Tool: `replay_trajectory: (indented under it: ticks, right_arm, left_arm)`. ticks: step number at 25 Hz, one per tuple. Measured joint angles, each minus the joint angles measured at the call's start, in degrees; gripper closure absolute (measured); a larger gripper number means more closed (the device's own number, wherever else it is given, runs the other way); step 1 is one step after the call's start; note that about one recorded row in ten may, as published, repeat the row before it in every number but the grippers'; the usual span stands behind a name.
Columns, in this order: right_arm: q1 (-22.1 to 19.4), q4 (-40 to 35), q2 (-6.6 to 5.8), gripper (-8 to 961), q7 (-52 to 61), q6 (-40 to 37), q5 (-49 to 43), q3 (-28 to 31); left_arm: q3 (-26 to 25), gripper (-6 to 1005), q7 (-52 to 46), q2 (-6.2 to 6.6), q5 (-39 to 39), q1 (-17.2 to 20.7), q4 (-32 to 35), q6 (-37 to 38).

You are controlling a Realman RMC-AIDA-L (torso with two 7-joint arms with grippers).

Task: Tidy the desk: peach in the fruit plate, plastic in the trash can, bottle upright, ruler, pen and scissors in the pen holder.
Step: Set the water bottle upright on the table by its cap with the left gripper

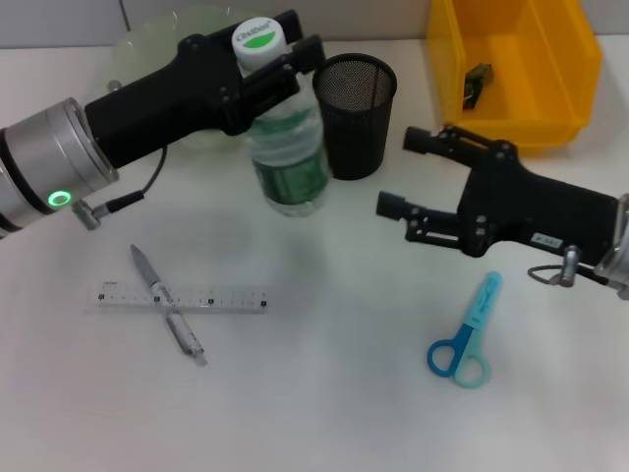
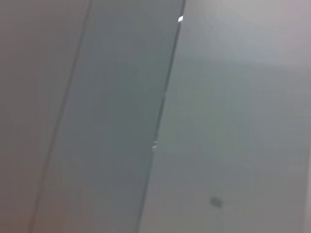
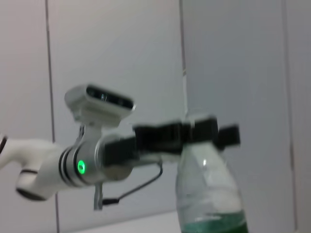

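At the far middle of the white desk [image 1: 324,413], your left gripper [image 1: 280,61] is clenched on the neck of the clear plastic water bottle with the green label and white-and-green cap [image 1: 288,147], just under the cap. The bottle hangs nearly upright, its base a little above the desk, just left of the black mesh pen holder [image 1: 356,116]; whether the two touch you cannot tell from the head view. The right wrist view confirms the fingers around the neck.

To finish this step well, judge that the base sits flat before you let go. Straighten any lean first, then open the fingers slowly and draw the gripper back to the left along its own line, not upward, so the cap is not dragged. Keep the fingers away from the pen holder rim as you retreat; a nudge there could topple both.

Your right gripper [image 1: 408,172] hovers released at the right, above the desk between the pen holder and the blue-handled scissors [image 1: 464,334] lying nearer. Hold it there until the bottle stands free.

Near left, the grey pen [image 1: 167,307] lies crossed over the clear plastic ruler [image 1: 236,299]; neither is in the holder yet. The yellow plastic bin [image 1: 516,74] at the far right holds a small dark scrap. A pale green plate [image 1: 133,49] shows far left, behind your left arm; no peach is visible on it.
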Motion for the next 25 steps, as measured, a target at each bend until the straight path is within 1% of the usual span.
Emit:
replay_trajectory:
  ticks: [3, 6, 7, 8, 11, 15, 18, 25]
  right_arm:
    - [-0.9, 0.0, -0.13, 131, -0.1, -0.8, 1.2, 0.1]
    - [-1.7, 0.0, -0.18, 131, -0.1, -1.5, 1.7, 1.2]
    - [-1.8, 0.1, -0.18, 131, -0.1, -1.6, 1.8, 2.0]
    - [-1.8, 0.1, -0.18, 131, -0.1, -1.6, 1.8, 2.0]
    - [-1.9, 0.6, -0.14, 131, -0.1, -1.6, 1.7, 2.7]
    - [-1.5, 1.5, -0.07, 130, -0.1, -1.5, 1.7, 3.1]
    - [-1.0, 2.1, -0.05, 130, -0.2, -1.2, 1.7, 3.2]
    - [-0.5, 2.8, 0.06, 130, -0.2, -1.2, 1.8, 3.2]
  left_arm:
    - [0.0, 566, 0.2, 0.14, 0.3, 1.0, 1.8, -2.2]
    - [-0.1, 566, 0.2, 0.24, 1.3, 3.6, 6.2, -4.9]
    - [-0.1, 566, -0.3, 0.38, 2.1, 5.5, 9.3, -6.2]
    - [-0.1, 566, -0.3, 0.38, 2.1, 5.5, 9.3, -6.2]
    - [-0.2, 567, -1.1, 0.78, 2.9, 7.6, 12.0, -7.1]
    - [-1.3, 564, -1.3, 1.18, 3.1, 9.0, 12.3, -8.7]
    - [-2.2, 562, -1.1, 1.17, 3.2, 9.3, 11.6, -10.2]
    - [-2.4, 556, -0.2, 0.49, 3.2, 9.2, 11.2, -17.1]
